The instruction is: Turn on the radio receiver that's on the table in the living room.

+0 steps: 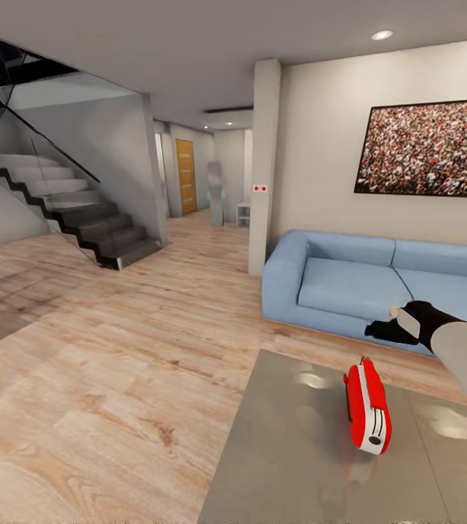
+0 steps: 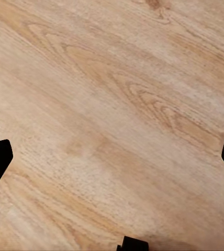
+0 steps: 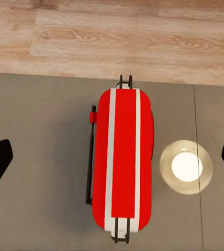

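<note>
My right gripper (image 3: 112, 159) hangs over the small red rounded radio (image 3: 123, 164), jaws spread wide, touching nothing. Left gripper (image 2: 112, 159) is released too. Glossy grey table (image 1: 292, 451) has bare room around the radio.

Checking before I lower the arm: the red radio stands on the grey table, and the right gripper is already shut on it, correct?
Not quite. The radio receiver does stand on the table, but the right gripper is open, fingers spread wide and clear of it, as the right wrist view shows.
</note>
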You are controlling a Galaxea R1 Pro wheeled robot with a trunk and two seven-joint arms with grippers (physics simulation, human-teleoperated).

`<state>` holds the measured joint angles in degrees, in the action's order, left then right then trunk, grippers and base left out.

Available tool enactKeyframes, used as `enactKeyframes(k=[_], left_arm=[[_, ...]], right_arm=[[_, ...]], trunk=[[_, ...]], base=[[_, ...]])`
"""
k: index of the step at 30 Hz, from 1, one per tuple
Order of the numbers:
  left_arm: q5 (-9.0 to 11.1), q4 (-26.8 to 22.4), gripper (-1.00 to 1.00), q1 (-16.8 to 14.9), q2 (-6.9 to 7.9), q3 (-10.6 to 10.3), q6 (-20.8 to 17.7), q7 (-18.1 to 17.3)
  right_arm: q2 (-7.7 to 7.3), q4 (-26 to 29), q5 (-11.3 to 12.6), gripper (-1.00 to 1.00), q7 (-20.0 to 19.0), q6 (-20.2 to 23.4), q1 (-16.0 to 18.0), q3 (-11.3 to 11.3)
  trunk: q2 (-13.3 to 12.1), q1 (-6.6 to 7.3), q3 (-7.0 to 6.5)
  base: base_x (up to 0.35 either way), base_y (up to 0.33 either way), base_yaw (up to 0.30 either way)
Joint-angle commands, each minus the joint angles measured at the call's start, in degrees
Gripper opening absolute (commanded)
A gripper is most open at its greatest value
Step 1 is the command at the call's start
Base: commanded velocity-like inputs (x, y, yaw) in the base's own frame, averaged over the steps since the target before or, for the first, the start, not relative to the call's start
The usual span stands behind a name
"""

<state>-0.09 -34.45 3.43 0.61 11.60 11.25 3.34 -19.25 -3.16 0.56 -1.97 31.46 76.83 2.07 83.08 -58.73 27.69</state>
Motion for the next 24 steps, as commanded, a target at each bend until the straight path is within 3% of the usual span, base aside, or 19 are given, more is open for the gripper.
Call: enactKeyframes(k=[1,24], left_arm=[[0.0,0.0,1.0,0.0,0.0,0.0,0.0,0.0],[0.0,0.0,1.0,0.0,0.0,0.0,0.0,0.0]], right_arm=[[0.0,0.0,-0.01,1.0,0.01,0.0,0.02,-0.01],[-0.18,-0.73,-0.12,1.0,1.96,-0.08,-0.01,-0.05]], trunk=[[0.0,0.0,0.09],[0.0,0.0,2.21]], base=[[0.0,0.0,0.0],[0.0,0.0,0.0]])
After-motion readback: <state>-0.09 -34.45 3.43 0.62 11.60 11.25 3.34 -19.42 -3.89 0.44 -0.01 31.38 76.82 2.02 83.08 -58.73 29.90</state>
